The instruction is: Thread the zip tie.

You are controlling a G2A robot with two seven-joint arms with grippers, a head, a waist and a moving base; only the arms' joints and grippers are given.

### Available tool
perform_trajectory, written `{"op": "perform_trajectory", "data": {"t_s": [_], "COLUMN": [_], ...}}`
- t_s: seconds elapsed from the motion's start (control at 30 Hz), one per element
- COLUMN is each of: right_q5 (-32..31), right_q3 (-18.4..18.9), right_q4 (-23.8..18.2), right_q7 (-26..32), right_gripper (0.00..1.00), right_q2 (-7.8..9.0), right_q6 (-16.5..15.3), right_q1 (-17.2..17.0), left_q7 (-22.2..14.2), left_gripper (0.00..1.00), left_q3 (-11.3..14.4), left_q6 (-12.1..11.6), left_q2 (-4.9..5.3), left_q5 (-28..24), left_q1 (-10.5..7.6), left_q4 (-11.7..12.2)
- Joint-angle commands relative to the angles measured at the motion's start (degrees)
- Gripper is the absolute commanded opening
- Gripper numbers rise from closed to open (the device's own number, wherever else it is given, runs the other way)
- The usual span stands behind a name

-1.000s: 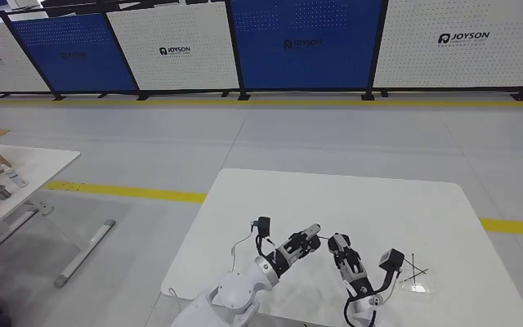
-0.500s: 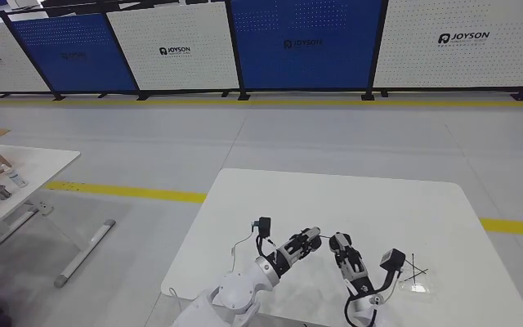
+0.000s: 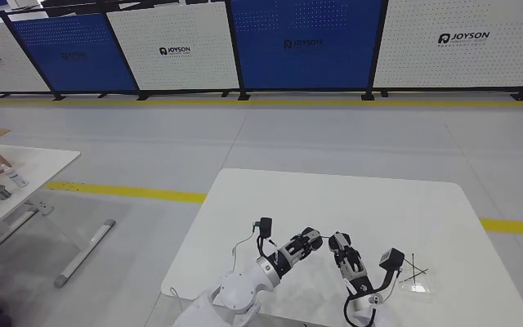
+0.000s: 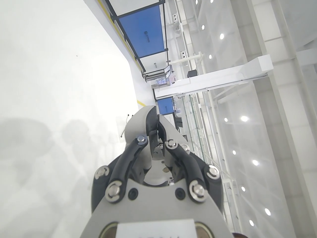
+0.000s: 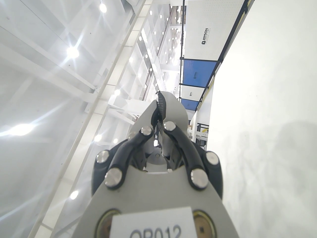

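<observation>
The right end effector hides most of the zip tie; from above it is too thin to trace.

The hall is bright and evenly lit by rows of round ceiling lamps, which flare into starbursts in the right wrist view. The white desk glares and is near overexposed; in the left wrist view its surface washes out to plain white. Small highlights glint on the screws of the right claw. Both wrist views bow the straight roof beams toward their edges, seemingly from wide lenses.
</observation>
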Motion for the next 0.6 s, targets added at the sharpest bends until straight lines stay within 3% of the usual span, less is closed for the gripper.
{"op": "perform_trajectory", "data": {"t_s": [0.0, 0.07, 0.1, 0.17, 0.27, 0.4, 0.57], "right_q5": [0.0, 0.0, 0.0, -0.2, -0.4, -0.8, -0.9], "right_q3": [0.0, 0.0, 0.0, 0.0, 0.0, 0.0, 0.1], "right_q4": [0.0, 0.0, 0.0, 0.0, 0.0, 0.0, 0.1], "right_q7": [0.0, 0.0, -0.1, -0.2, -0.4, -0.4, -0.4], "right_gripper": [0.00, 0.00, 0.00, 0.00, 0.00, 0.00, 0.00], "right_q2": [-0.09, -0.17, -0.21, -0.30, -0.42, -0.57, -0.76], "right_q6": [0.0, 0.1, 0.1, 0.2, 0.4, 0.6, 0.8], "right_q1": [0.0, 0.1, 0.1, 0.1, 0.2, 0.2, 0.2], "left_q7": [-0.1, -0.1, -0.3, -0.5, -0.7, -0.7, -0.5], "left_gripper": [0.00, 0.00, 0.13, 0.26, 0.33, 0.33, 0.19], "left_q3": [0.0, 0.0, 0.0, -0.1, -0.1, -0.3, -0.4], "left_q6": [0.0, 0.0, 0.0, 0.0, 0.0, -0.1, -0.2], "left_q2": [-0.01, 0.00, 0.02, 0.07, 0.12, 0.13, 0.11], "left_q5": [0.0, 0.0, 0.2, 0.5, 0.9, 1.0, 1.1], "left_q1": [0.03, 0.12, 0.17, 0.34, 0.50, 0.58, 0.56], "left_q4": [-0.1, -0.3, -0.4, -0.6, -0.8, -0.9, -0.8]}}
